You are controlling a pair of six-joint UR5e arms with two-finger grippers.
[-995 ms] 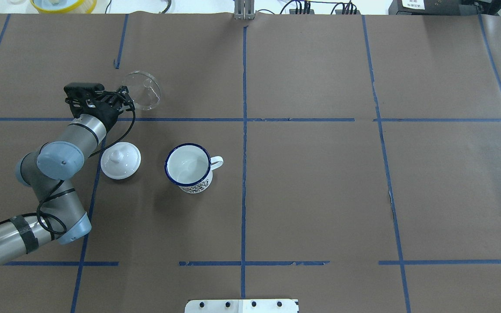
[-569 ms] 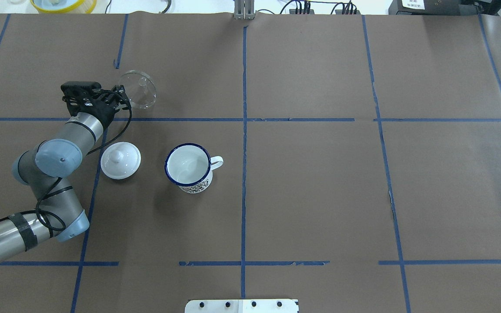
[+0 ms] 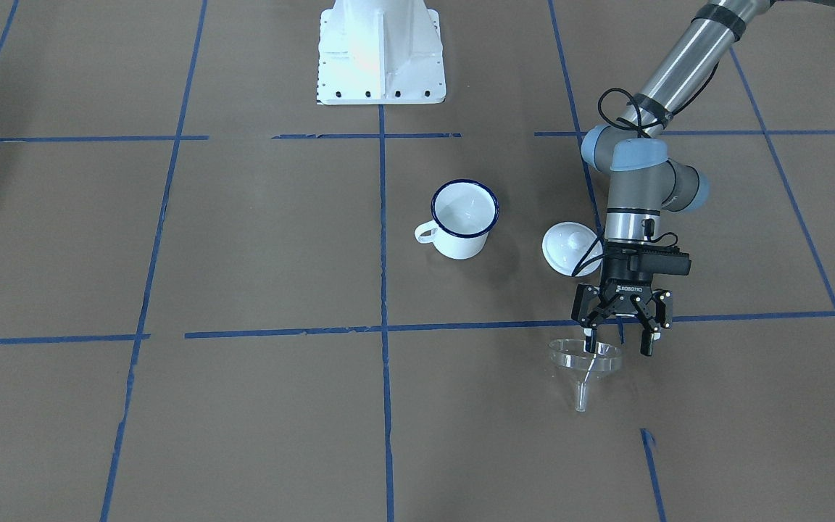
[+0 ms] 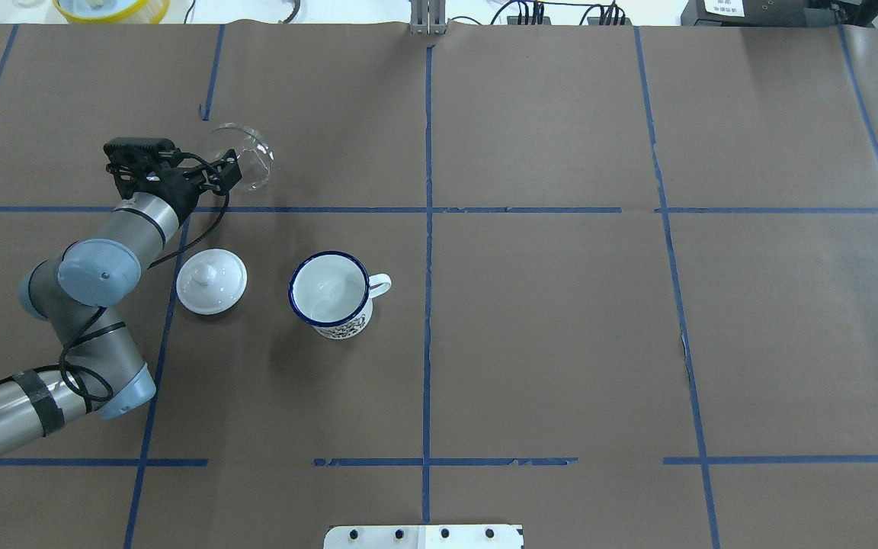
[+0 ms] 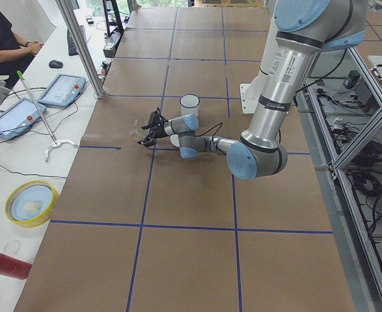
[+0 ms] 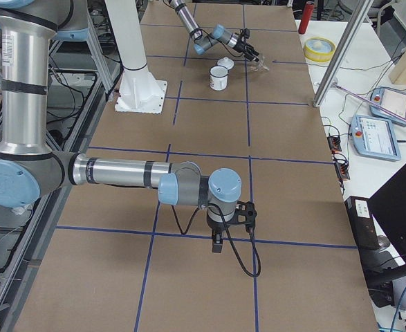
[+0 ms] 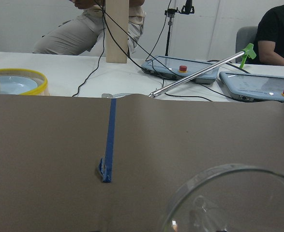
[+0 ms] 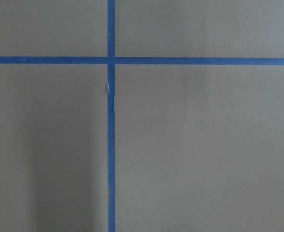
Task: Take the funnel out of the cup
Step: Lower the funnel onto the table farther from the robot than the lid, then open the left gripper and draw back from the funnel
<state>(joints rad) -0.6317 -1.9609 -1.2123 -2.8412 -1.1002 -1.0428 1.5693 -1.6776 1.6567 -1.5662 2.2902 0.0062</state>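
The clear funnel (image 3: 583, 360) is by the far left tape line, spout pointing down at the paper, well apart from the cup. It also shows in the overhead view (image 4: 250, 155) and at the bottom of the left wrist view (image 7: 233, 203). My left gripper (image 3: 617, 345) is open, with one fingertip (image 3: 589, 342) right at the funnel's rim; in the overhead view the left gripper (image 4: 227, 172) sits just beside the funnel. The white mug with a blue rim (image 4: 330, 293) stands upright and empty, also seen from the front (image 3: 463, 217). My right gripper (image 6: 216, 241) hangs low over bare paper; it is open.
A white round knobbed lid (image 4: 211, 280) lies between my left arm and the mug, also seen from the front (image 3: 570, 246). A white base plate (image 3: 380, 54) stands at the robot's side. Tablets and a yellow bowl (image 7: 13, 84) lie past the table's far edge.
My left gripper moved slightly left with the funnel, and its jaws have spread open, letting go of the funnel's rim. The mug and lid have not moved.
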